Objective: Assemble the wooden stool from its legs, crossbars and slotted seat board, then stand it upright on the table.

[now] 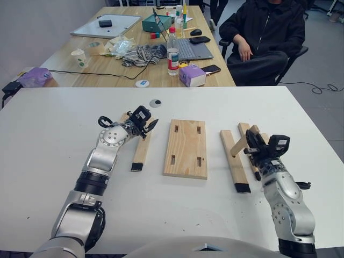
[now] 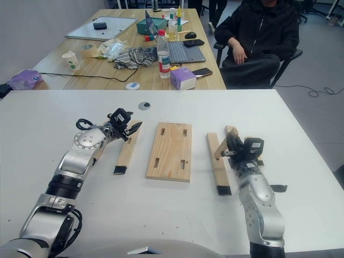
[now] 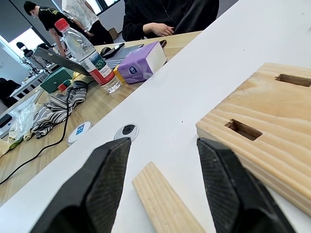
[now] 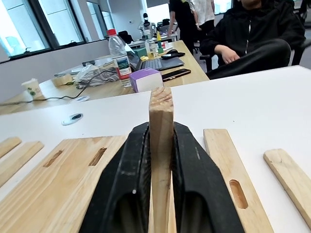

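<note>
The slotted seat board (image 1: 186, 148) lies flat at the table's middle. Left of it lie wooden legs (image 1: 142, 149), and my left gripper (image 1: 146, 124) hovers open just over their far end, its fingers (image 3: 109, 187) straddling a leg's tip (image 3: 163, 204). Right of the board lies a long slotted leg (image 1: 234, 160) with another piece (image 4: 291, 182) beyond it. My right gripper (image 1: 250, 142) is shut on a short wooden crossbar (image 4: 161, 145), held tilted with its lower end in the leg's slot (image 4: 232, 177).
A small round grommet (image 1: 156, 102) sits in the white table (image 1: 59, 140) behind the left legs. A cluttered wooden desk (image 1: 107, 70) with a bottle, laptop and tissue box stands beyond the far edge, where a person sits.
</note>
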Robot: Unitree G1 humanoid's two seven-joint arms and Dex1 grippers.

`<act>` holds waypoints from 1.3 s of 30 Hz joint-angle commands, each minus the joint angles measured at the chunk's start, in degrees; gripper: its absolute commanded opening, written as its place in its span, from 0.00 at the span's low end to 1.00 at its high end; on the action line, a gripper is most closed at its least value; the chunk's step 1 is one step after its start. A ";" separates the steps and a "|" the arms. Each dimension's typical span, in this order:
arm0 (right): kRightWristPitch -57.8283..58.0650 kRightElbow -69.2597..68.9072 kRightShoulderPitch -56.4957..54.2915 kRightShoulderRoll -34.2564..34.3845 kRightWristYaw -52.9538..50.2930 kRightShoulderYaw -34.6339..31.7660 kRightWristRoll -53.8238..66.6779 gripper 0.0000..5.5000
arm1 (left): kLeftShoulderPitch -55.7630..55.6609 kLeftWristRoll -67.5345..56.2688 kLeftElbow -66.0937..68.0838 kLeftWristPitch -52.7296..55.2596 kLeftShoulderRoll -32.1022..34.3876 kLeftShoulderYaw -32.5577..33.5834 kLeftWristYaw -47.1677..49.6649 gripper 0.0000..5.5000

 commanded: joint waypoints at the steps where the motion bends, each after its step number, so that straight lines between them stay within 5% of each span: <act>1: 7.05 3.33 2.44 0.11 -3.53 1.03 -3.20 0.07 | -1.17 0.16 0.56 -0.57 -0.02 0.77 0.47 0.45; 15: 2.63 5.23 10.79 -1.68 -2.67 7.02 -14.47 0.07 | -1.49 0.40 0.70 -0.94 -0.04 0.68 0.37 0.45; 30: 1.48 12.61 12.41 -1.23 1.59 5.06 -14.13 0.07 | -2.41 0.51 1.25 -1.66 -0.28 0.96 1.14 0.45; 34: 2.32 14.44 12.02 -1.72 2.75 5.58 -14.80 0.30 | -2.19 0.46 1.11 -1.75 -0.34 1.04 1.37 0.45; 39: -0.06 15.32 10.85 -3.41 4.24 6.69 -17.07 0.43 | -2.10 0.43 1.14 -1.79 -0.66 1.05 1.84 0.45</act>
